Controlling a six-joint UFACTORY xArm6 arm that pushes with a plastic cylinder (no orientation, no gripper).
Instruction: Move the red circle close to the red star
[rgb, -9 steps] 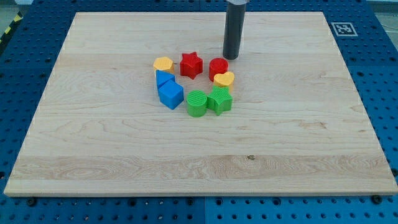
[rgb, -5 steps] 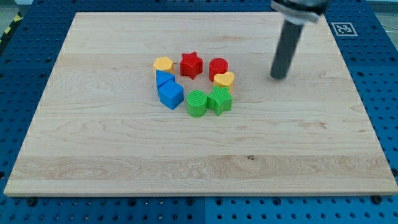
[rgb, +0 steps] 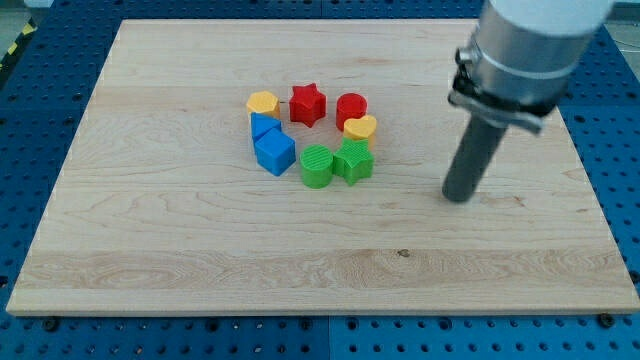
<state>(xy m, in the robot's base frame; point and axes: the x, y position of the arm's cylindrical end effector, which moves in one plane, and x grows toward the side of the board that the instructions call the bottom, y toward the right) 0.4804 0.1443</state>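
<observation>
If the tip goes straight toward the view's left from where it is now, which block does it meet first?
Probably the green star. My tip sits slightly nearer the view's bottom, so it could pass just below the green blocks.

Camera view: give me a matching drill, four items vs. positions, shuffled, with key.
Items:
1. red star
2. red circle
3. my tip
4. blue cube

Places:
A. alone on bare board, at the view's right of all blocks
B. touching the yellow heart
C. just right of the yellow hexagon
D. left of the green cylinder

Pairs: 1-C, 2-B, 3-A, 4-D
</observation>
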